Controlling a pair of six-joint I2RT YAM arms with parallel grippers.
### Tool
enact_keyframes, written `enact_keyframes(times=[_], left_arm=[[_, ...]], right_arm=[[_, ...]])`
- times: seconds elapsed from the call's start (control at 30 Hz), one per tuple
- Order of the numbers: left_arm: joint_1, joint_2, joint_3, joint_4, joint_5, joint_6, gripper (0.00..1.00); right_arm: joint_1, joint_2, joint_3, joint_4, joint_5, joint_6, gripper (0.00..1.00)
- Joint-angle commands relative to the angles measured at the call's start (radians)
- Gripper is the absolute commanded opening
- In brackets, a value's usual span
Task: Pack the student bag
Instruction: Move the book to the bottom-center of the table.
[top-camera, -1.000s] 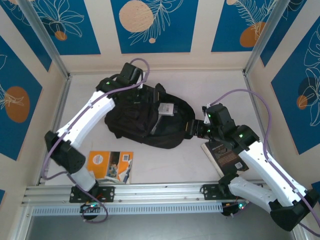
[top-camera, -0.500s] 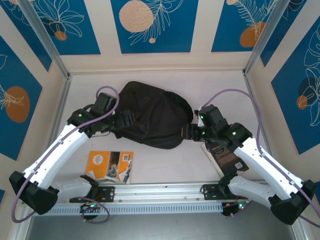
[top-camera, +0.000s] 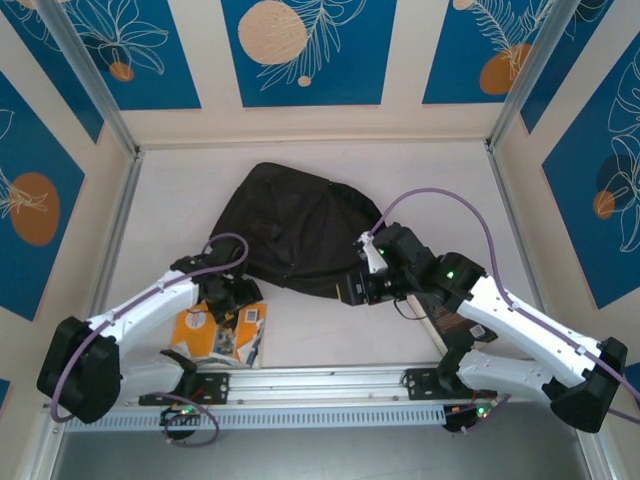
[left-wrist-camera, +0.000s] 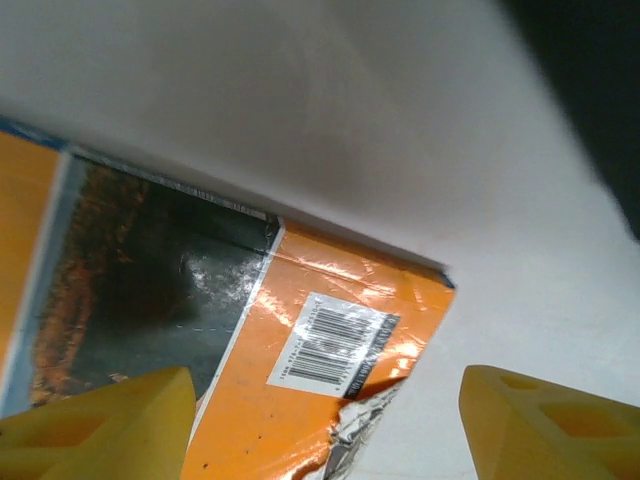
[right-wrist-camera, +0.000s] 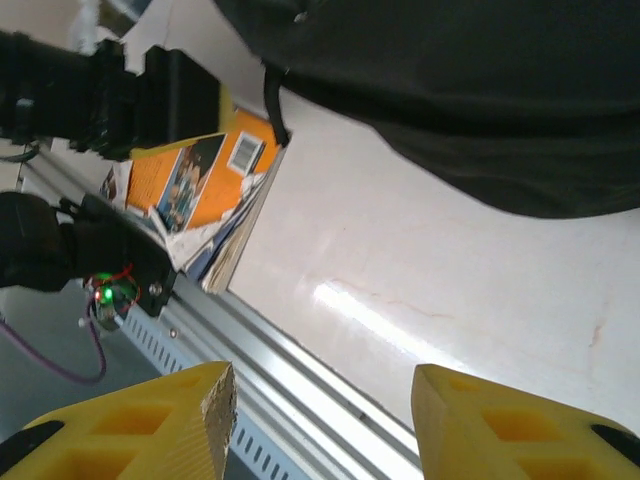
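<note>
1 student bag centre; 2 books: orange book near-left, dark book near-right. Jaws apart, nothing held, on left gripper and right gripper.

Bright, even light — glare streaks the table, wrist views soft.

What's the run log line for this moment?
left hand: open, over orange book | right hand: open, empty, near student bag | student bag: lying on table, orange book outside it
</note>
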Motion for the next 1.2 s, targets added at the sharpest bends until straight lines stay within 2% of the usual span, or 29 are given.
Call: enact_keyframes(times=[0.0,0.1,0.27,0.43,0.53,0.63,0.7,0.9,1.0,1.1,1.17], left_arm=[[-0.006,0.008,-0.058,0.105,0.072,-0.058,0.68],[-0.031,0.022,-0.103,0.188,0.093,-0.064,0.66],[-0.129,0.095,-0.149,0.362,0.138,-0.095,0.65],[-0.238,0.195,-0.127,0.559,0.171,-0.111,0.65],[-0.285,0.263,-0.053,0.61,0.224,-0.055,0.66],[-0.308,0.29,0.031,0.567,0.277,0.021,0.67],[-0.308,0.247,0.048,0.519,0.268,0.046,0.69],[-0.281,-0.003,0.04,0.264,0.076,0.053,0.7],[-0.264,-0.047,0.043,0.103,-0.001,0.011,0.66],[-0.266,-0.061,-0.006,0.077,0.028,-0.049,0.6],[-0.269,-0.068,-0.045,0.09,0.055,-0.061,0.54]], right_arm=[[0.022,0.001,-0.019,0.021,-0.041,-0.018,0.5],[0.025,0.003,-0.029,0.031,-0.049,-0.014,0.5],[0.025,0.01,-0.045,0.036,-0.064,-0.015,0.5],[0.027,0.014,-0.069,0.038,-0.075,-0.011,0.5],[0.026,0.026,-0.088,0.037,-0.089,-0.01,0.5],[0.026,0.043,-0.107,0.036,-0.107,-0.008,0.5],[0.028,0.056,-0.119,0.038,-0.118,-0.005,0.5],[0.068,0.109,-0.158,0.083,-0.121,0.006,0.41],[0.075,0.175,-0.147,0.11,-0.106,-0.021,0.41],[0.072,0.275,-0.104,0.132,-0.081,-0.067,0.42],[0.073,0.357,-0.052,0.138,-0.061,-0.113,0.46]])
